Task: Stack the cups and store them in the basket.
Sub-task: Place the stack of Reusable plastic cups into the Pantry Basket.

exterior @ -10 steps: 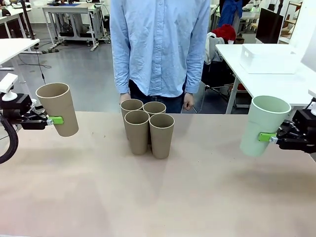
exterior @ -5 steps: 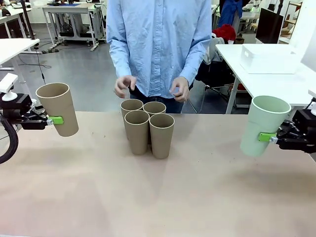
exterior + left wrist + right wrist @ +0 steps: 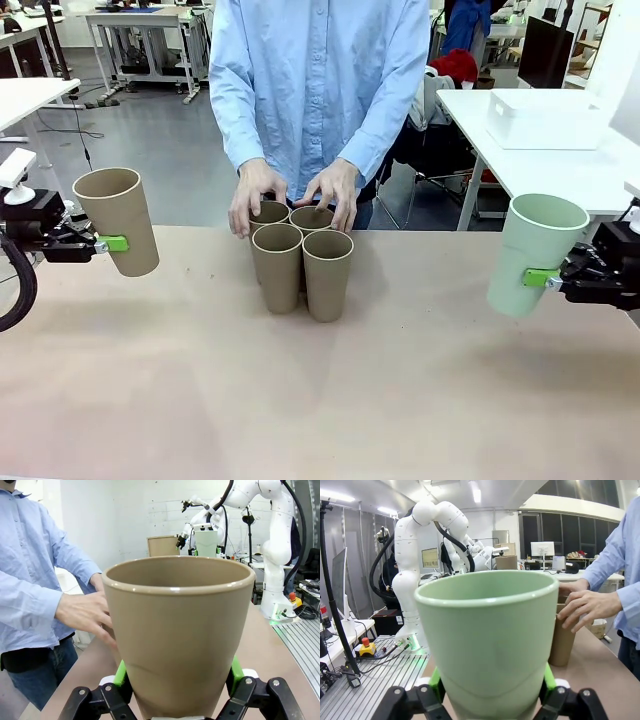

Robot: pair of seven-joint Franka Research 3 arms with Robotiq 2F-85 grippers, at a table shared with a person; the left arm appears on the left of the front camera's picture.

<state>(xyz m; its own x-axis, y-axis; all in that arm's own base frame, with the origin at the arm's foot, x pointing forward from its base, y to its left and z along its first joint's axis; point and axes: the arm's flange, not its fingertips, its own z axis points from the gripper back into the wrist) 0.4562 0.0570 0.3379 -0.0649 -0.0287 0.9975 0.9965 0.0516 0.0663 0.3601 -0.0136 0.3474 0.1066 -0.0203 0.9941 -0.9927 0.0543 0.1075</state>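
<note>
Four kraft-brown cups (image 3: 300, 262) stand upright and mouth-up, touching in a tight cluster by the middle of the far edge of the surface (image 3: 320, 400). The person's hands are on the two rear cups: one hand (image 3: 255, 195) wraps the cup towards the left edge, and the other hand (image 3: 333, 190) lies over its neighbour.

At the left edge, the left pincer (image 3: 112, 243) is clamped on a fifth brown cup (image 3: 117, 220), which is held clear of the surface. In the left wrist view its green pads (image 3: 120, 672) press the lower wall from both sides. At the right edge, the right pincer (image 3: 540, 277) grips the mint-green cup (image 3: 530, 255) the same way, also lifted.

Both held cups are close to vertical, leaning slightly, with their mouths up. The cluster lies inward from each pincer, towards the centre and the far edge. The left cup looks a little nearer to it, but the person's hands are nearest of all. Nesting would need the long axes lined up, one cup directly above another.

The surface is plain beige. Beyond its far right corner, a white box (image 3: 545, 118) sits on a separate white table (image 3: 590, 170). I cannot tell whether it is the basket. Workbenches stand on a grey floor behind.
</note>
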